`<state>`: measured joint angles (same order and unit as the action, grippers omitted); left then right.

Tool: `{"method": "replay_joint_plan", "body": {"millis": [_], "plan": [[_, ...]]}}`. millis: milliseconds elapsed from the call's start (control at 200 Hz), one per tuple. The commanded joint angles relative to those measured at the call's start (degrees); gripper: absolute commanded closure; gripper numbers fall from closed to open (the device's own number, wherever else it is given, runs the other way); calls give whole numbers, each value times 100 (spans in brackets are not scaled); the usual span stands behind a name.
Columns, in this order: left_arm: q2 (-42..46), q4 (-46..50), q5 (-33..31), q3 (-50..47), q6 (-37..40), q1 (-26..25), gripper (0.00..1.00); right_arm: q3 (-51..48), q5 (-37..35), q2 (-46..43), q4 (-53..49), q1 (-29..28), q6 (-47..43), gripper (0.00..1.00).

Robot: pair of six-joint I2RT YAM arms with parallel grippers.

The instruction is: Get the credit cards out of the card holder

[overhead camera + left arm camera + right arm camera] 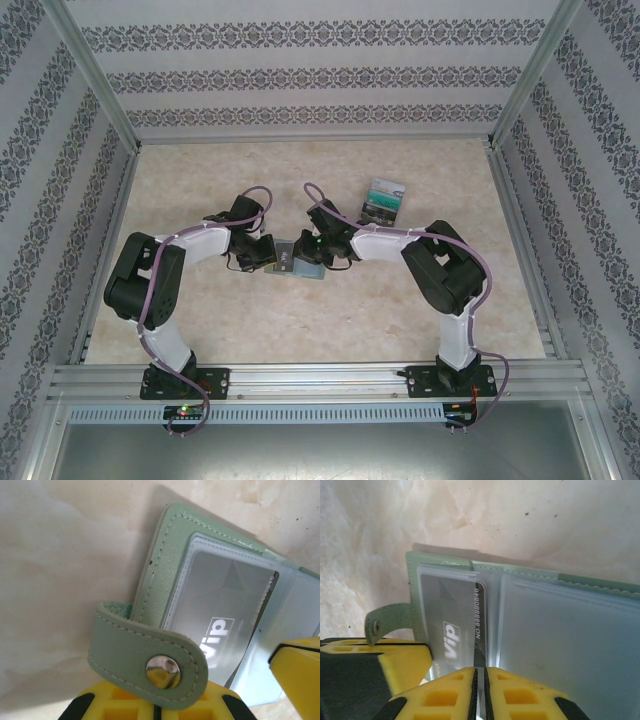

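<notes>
A pale green card holder (287, 266) lies open mid-table, clear sleeves up. A grey credit card (452, 615) printed "vip" sits partly in the left sleeve. My right gripper (481, 672) is slightly open around that card's near edge, which shows as a thin strip between the pads. My left gripper (157, 706) is shut at the card holder's (170, 555) left side, and the snap strap (135, 650) curls over its fingertips. A box of cards, teal and dark, stands at the back right. Both grippers (268, 255) (312, 255) meet over the holder.
The marbled beige tabletop (300, 170) is fenced by aluminium rails and patterned walls. In the left wrist view a right finger (297, 670) shows at the lower right. In the right wrist view a left finger (395, 660) shows at the lower left.
</notes>
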<state>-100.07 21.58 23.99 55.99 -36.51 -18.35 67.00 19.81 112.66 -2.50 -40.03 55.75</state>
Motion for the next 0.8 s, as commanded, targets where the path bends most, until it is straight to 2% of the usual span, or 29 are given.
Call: {"method": "replay_joint_plan", "body": {"millis": [0,330,430,530,794], "plan": [[-146,73,155,-78,-55,13,97,124,127,185,4,-91,-19,86],[-144,30,261,-78,-40,-6,97,216,179,311,-14,-154,-11,82],[-149,30,272,-61,-40,-20,97,252,197,344,4,-179,-6,87],[-143,65,231,-57,-34,-17,97,227,160,314,4,-180,-2,100],[-153,288,-89,-15,-56,-5,100,-82,-75,-19,-22,-58,-37,100]]}}
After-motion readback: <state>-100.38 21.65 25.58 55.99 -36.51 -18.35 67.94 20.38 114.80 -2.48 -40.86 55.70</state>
